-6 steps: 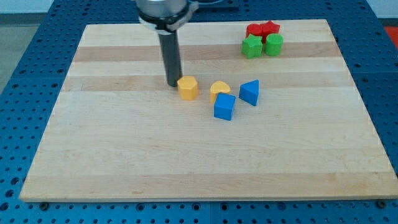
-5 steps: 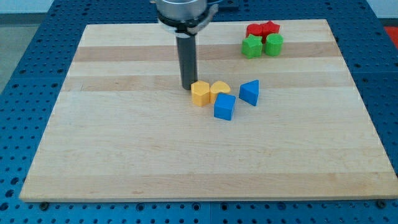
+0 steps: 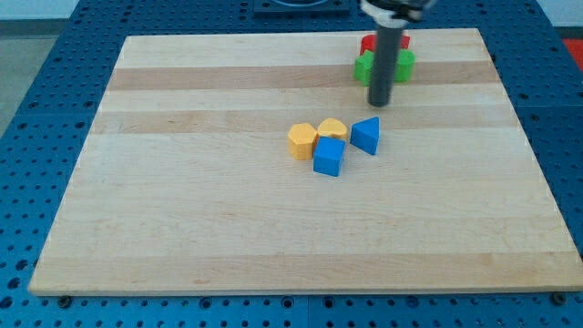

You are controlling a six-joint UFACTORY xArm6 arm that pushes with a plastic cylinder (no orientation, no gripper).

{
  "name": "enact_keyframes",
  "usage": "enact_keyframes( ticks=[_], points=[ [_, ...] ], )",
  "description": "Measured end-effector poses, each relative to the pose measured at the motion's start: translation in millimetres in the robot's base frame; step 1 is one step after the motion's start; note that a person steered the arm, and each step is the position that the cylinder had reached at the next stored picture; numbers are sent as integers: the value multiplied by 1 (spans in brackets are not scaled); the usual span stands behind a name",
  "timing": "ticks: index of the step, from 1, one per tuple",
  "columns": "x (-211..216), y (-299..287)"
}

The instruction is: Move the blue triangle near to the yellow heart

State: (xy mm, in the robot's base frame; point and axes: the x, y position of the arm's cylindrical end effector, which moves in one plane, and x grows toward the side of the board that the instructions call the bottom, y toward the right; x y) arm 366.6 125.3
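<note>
The blue triangle (image 3: 366,135) lies near the board's middle, just right of the yellow heart (image 3: 332,129), with a small gap between them. A yellow hexagon block (image 3: 302,140) touches the heart's left side. A blue cube (image 3: 329,157) sits against the heart's lower edge. My tip (image 3: 379,103) is above the blue triangle in the view, a short way off and not touching it. The rod partly hides the green blocks behind it.
Two green blocks (image 3: 404,65) and two red blocks (image 3: 368,44) cluster near the top right of the wooden board (image 3: 182,210). The board rests on a blue perforated surface.
My tip pushed the yellow hexagon block right until it met the yellow heart, then moved right and up to a spot above the blue triangle. The blue blocks have not moved.
</note>
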Motion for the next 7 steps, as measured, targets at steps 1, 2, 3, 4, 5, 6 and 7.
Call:
enact_keyframes(
  ticks=[1,2,3,4,5,6,7],
  points=[
    [37,9],
    [55,-1],
    [81,-2],
    [92,-11],
    [92,-30],
    [103,-40],
    [120,-40]
  ],
)
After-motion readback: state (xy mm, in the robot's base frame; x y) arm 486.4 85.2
